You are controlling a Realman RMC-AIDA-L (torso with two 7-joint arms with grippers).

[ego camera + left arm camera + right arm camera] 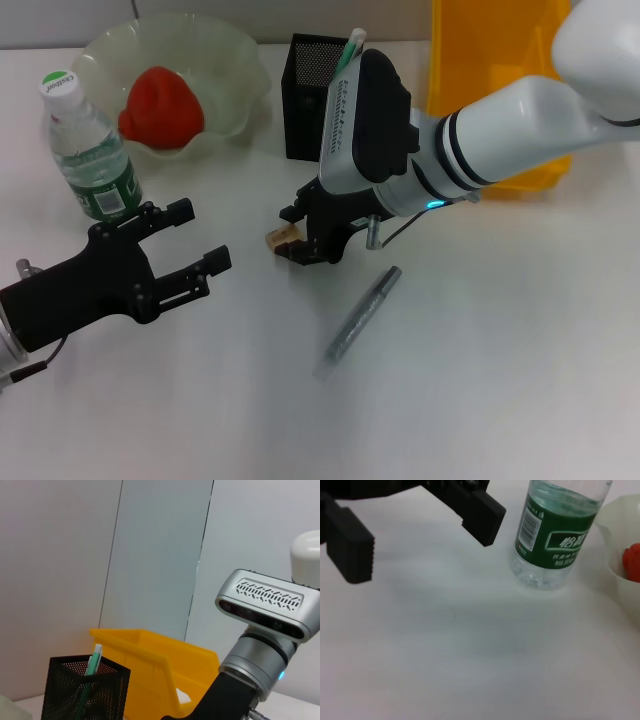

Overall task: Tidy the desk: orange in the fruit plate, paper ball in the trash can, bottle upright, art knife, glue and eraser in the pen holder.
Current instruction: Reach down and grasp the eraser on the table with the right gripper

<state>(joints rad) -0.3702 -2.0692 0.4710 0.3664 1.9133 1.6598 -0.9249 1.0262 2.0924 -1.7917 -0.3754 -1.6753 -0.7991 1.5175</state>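
From my head camera, my right gripper (293, 240) hangs low over the white table (480, 380), its black fingers (300, 252) closed narrowly on the eraser (279, 238), a small tan block whose end juts out toward my left side. Just beyond the fingers on my right lies the glue (362, 314), a slim grey translucent tube flat on the table, its long axis running diagonally away from the fingertips toward me. Behind my right wrist stands the pen holder (305, 100), a square black mesh cup with the art knife (352, 48) upright inside, and the yellow plastic trash can (495, 60). My left gripper (195, 238) rests off to the left, fingers spread wide and holding nothing. Past them the bottle (90, 150) stands upright, clear plastic, green label, white cap, beside the ruffled pale green fruit plate (235, 60) holding the orange (162, 108).

My left wrist camera sees the pen holder (82, 692), knife handle (93, 659), and trash can (160, 670).

My right wrist camera shows the ribbed left fingers (350, 555), the bottle (555, 535), the plate's rim (617, 575).
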